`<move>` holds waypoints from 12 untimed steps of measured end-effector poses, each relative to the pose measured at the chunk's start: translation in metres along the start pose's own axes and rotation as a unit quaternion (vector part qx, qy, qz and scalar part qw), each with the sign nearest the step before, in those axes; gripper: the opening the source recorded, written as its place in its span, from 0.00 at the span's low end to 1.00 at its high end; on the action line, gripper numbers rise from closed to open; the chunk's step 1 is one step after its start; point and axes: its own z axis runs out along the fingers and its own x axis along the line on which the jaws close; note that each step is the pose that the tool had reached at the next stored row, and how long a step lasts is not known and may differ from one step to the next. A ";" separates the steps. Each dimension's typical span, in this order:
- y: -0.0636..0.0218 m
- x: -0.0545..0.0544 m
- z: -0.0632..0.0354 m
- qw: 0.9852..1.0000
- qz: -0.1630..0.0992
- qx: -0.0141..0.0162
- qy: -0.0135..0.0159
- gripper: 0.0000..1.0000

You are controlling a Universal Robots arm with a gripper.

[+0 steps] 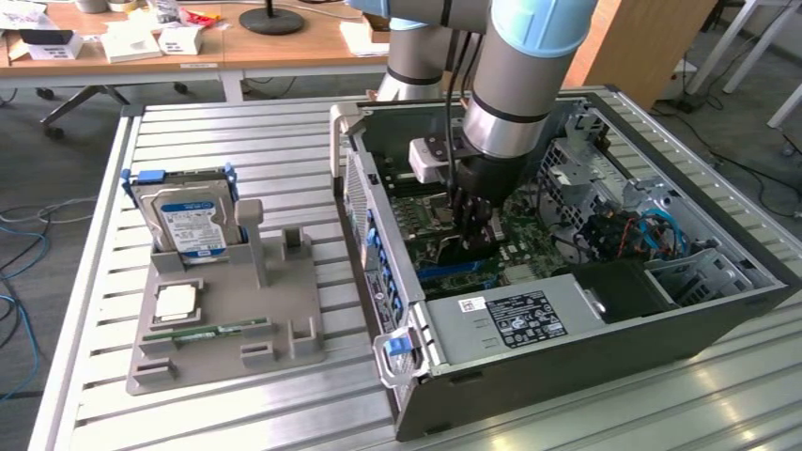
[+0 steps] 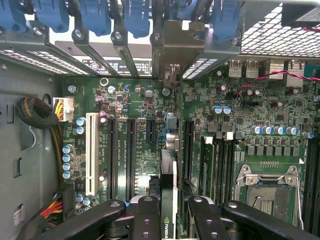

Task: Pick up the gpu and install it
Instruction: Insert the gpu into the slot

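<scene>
Gpu point(image 2: 168, 180) held edge-on, tool point(image 2: 172, 210) half closed on it, low inside computer case point(image 1: 602, 329), just above motherboard point(image 2: 135, 100). Risk: card edge off expansion slot point(image 2: 131, 150) line, bracket catching case wall; connector would jam.

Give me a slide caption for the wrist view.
Jaws clamp the gpu edge-on over the expansion slots of the motherboard inside the case.

The black two-fingered hand point(image 2: 170, 212) grips the thin black gpu card point(image 2: 168, 170) edge-on, one finger against each face, over the green motherboard point(image 2: 135, 100). The card lines up among the black expansion slots point(image 2: 131, 150), near a long white slot point(image 2: 91, 152). A silver-framed processor socket point(image 2: 267, 192) lies on its other side.
</scene>
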 end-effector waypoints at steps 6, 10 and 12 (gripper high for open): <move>0.0000 0.000 -0.0012 1.000 0.000 0.000 0.000 0.26; 0.0002 0.000 -0.0016 1.000 0.000 0.000 0.000 0.26; 0.0002 0.000 -0.0016 1.000 0.000 0.000 0.000 0.26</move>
